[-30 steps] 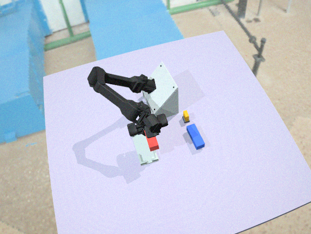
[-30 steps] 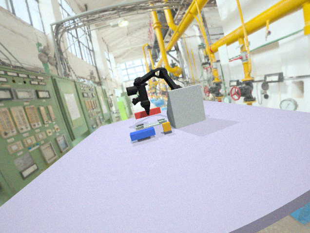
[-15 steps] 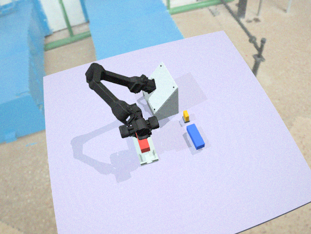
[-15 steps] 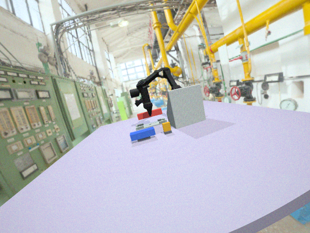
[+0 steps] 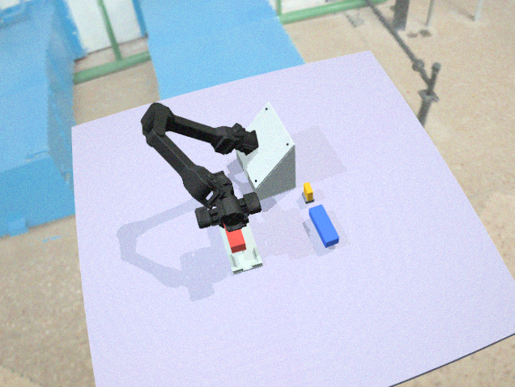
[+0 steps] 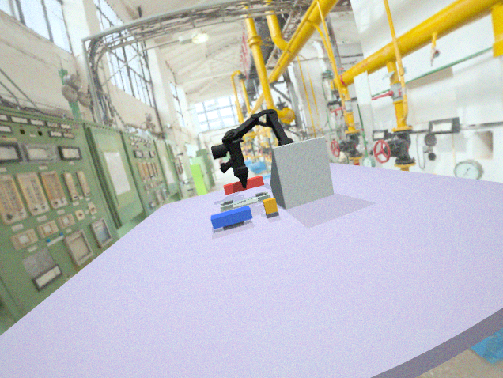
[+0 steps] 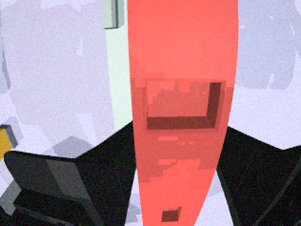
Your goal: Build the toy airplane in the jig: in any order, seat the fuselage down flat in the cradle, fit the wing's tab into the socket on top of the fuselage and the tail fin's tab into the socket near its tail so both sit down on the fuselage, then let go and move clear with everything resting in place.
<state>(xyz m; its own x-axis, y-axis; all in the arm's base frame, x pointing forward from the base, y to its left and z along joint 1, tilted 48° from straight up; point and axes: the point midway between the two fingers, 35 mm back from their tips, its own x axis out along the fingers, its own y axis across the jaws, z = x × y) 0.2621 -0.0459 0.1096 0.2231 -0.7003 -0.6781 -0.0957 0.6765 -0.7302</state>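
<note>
Top view: pincer (image 5: 235, 228) (image 6: 243, 187) (image 7: 172, 125) about half open, clamped on the red fuselage (image 5: 236, 240) (image 6: 254, 183) (image 7: 183, 51), held above the pale jig (image 5: 246, 261) (image 6: 243, 202) (image 7: 119, 80), sockets facing up toward the wrist camera. Blue wing (image 5: 324, 226) (image 6: 231, 217) and yellow tail fin (image 5: 308, 191) (image 6: 270, 206) (image 7: 4, 142) sit off to one side of the pincer, apart from it; grey slanted block (image 5: 270, 154) (image 6: 303, 172) near it.
</note>
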